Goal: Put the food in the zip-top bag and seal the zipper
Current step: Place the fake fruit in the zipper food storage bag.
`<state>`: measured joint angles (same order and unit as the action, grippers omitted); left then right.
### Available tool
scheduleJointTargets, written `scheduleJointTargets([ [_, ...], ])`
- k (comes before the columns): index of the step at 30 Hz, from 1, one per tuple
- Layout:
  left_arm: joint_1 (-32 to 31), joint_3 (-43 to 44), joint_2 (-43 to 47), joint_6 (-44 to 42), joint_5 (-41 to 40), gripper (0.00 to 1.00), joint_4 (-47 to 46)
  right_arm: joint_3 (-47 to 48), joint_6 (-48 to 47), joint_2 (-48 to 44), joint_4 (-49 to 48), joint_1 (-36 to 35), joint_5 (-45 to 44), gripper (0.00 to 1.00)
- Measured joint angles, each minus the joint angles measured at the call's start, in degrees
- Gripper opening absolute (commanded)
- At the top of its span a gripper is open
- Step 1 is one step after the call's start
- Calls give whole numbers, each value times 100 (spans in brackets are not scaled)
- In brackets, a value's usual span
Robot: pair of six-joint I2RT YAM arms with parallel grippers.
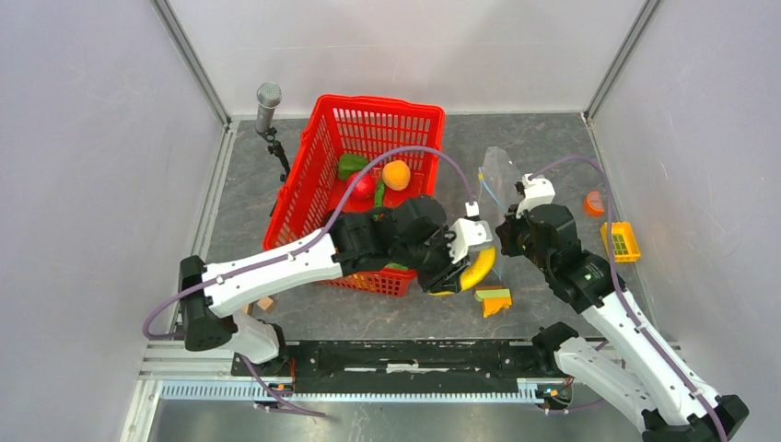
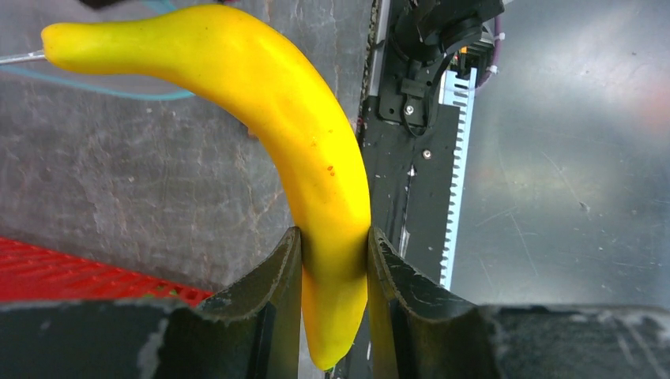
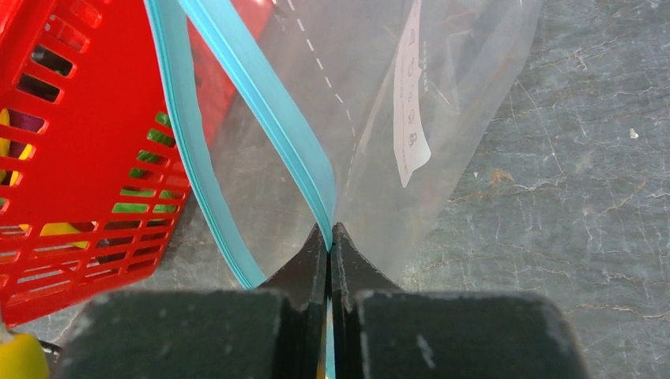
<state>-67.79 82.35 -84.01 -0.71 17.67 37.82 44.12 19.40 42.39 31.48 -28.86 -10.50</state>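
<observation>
Low in frame, the left gripper (image 2: 333, 246) clamped the banana (image 2: 304, 138); the right gripper (image 3: 329, 234) pinched the bag (image 3: 450, 87), likely holding its mouth open.

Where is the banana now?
In the top view the banana is clamped in the left gripper, right of centre, off the near right corner of the red basket, close to the zip-top bag.

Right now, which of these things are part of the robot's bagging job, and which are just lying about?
Job: yellow plastic banana, clear crinkly zip-top bag, its light blue zipper strip.
Lying about: round orange toy fruit, red toy apple, red lattice basket, small yellow crate, green-and-orange block stack, grey microphone on stand.
</observation>
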Motion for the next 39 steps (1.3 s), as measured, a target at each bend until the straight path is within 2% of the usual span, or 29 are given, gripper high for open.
scheduleJointTargets([
  [11,-223,1504,-1377,-280,-1246,9,1034,7,-125,-168,282,0,229,0],
  [16,-212,1849,-1770,-245,-1687,8,1360,44,-136,-243,402,0,278,0],
  [25,-149,3161,-2389,197,-2284,9,1875,48,-74,-575,544,0,389,0],
  [30,-55,3650,-2782,540,-2444,12,2144,-275,415,-1021,286,46,466,0],
  [36,92,4065,-3174,911,-2610,30,2347,-562,981,-1141,-164,35,831,0],
  [38,111,4144,-3206,1003,-2702,47,2367,-634,1156,-1150,-315,35,890,0],
  [39,118,4179,-3209,1043,-2758,49,2378,-704,1274,-1189,-422,35,905,0],
])
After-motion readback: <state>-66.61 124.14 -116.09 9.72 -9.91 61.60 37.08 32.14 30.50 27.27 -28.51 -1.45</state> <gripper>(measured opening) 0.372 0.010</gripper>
